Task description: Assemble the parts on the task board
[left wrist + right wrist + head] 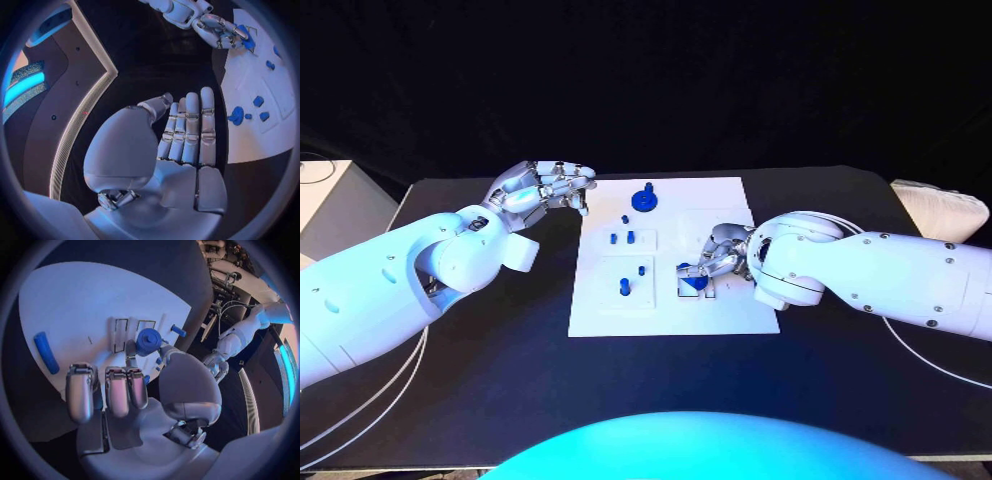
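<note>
Task board (672,310) is laid flat mid-table (516,400), long side running away from the robot. No brand, label or readable writing is seen on board or parts.

Right hand (711,262) is held over the board's right half, fingers curled onto a blue part (692,280) at a recessed slot. Whether the part is actually gripped or only pressed cannot be told from the views. In the right wrist view the fingers (119,390) are bent over the board, with a round blue part (149,340) just beyond the fingertips and a long blue bar (46,352) lying well apart near the board edge.

Left hand (542,187) is held off the board, just past its far left corner, nothing held. In the left wrist view its fingers (190,127) are seen straight and pressed side by side.

Small blue pegs (629,238) are stood in the board's left half; a round blue part (645,198) is seated near the far edge.
</note>
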